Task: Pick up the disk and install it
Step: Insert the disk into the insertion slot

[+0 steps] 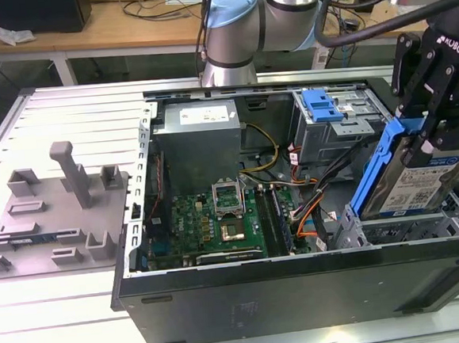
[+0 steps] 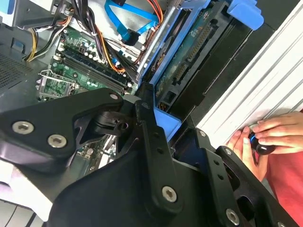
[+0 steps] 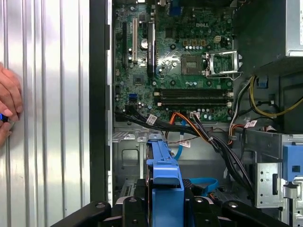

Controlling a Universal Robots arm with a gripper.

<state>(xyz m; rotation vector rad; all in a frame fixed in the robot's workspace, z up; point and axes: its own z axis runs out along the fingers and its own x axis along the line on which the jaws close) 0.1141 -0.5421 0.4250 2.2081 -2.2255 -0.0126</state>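
In the exterior view, the disk (image 1: 415,181), a silver drive with a blue-and-white label and a blue rail frame, hangs tilted on edge at the view's right. It is above the metal drive cage (image 1: 393,230) at the front corner of the open computer case. My black gripper (image 1: 427,134) is shut on its upper part. In the first wrist view the disk's blue rail (image 3: 165,177) rises between my fingers (image 3: 137,205). In the second wrist view the disk's underside and rail (image 2: 189,54) extend away from my gripper (image 2: 158,120).
The open case (image 1: 130,227) holds a motherboard (image 1: 209,221), a power supply (image 1: 199,142), loose cables (image 3: 199,130) and a blue latch tab (image 1: 320,105). A grey holder with upright posts (image 1: 57,209) lies at the exterior view's left. A person's hand (image 2: 265,137) rests on the ribbed table beside the case.
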